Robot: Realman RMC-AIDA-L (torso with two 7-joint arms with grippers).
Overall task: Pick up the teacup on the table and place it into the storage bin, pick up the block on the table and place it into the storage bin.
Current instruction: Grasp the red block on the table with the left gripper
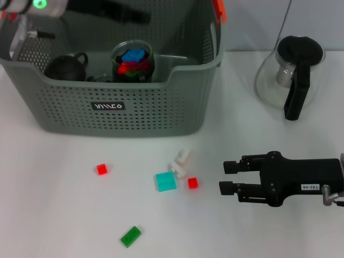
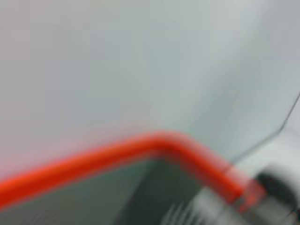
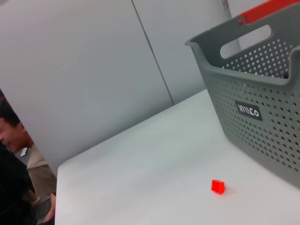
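Observation:
The grey-green storage bin (image 1: 107,107) stands at the back left of the table and also shows in the right wrist view (image 3: 262,117). Inside it a dark teacup (image 1: 65,67) sits next to a glass cup (image 1: 133,61) filled with coloured blocks. On the table lie a red block (image 1: 101,169) (image 3: 217,186), a cyan block (image 1: 166,181), a second red block (image 1: 192,183), a white piece (image 1: 180,161) and a green block (image 1: 130,236). My right gripper (image 1: 226,177) is open just right of the cyan and red blocks, holding nothing. My left arm (image 1: 32,19) hovers over the bin's back left corner.
A glass teapot (image 1: 293,75) with black lid and handle stands at the back right. The bin's orange handle clip (image 2: 140,150) crosses the lower part of the left wrist view. A person (image 3: 14,154) sits beyond the table's left edge in the right wrist view.

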